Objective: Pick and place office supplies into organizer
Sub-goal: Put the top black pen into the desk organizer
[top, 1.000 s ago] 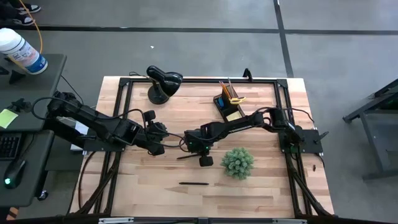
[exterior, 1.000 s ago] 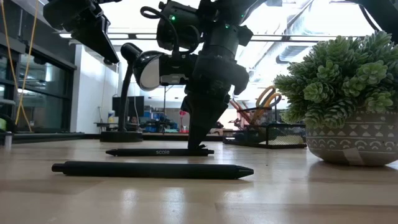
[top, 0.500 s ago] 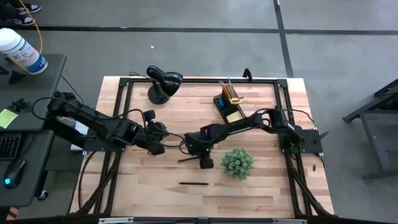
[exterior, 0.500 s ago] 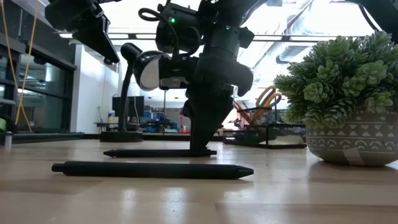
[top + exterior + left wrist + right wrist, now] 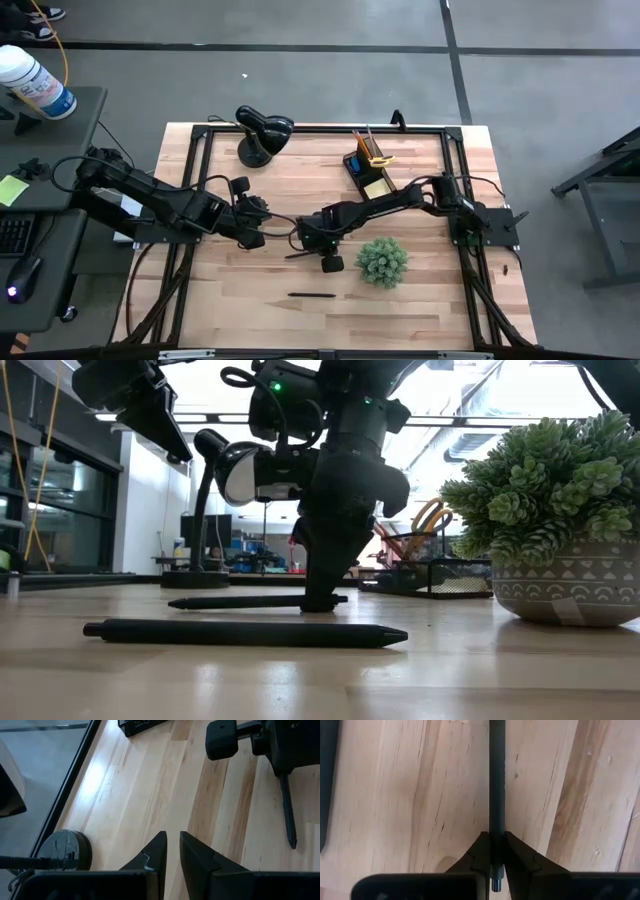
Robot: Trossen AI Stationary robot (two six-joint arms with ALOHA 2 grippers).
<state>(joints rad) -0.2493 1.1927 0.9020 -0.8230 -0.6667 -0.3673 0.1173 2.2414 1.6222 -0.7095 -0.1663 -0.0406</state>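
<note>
While lying flat, the thin black pen (image 5: 496, 795) sits between jaws.

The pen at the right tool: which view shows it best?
The right wrist view: the pen runs between that right tool, fingers closed on it. The low view shows it lying on the table; the high view, a thin line; the left wrist view, its tip.

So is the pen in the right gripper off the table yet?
No: in the low view the pen lies flat on the table, with the right gripper closed around it.
</note>
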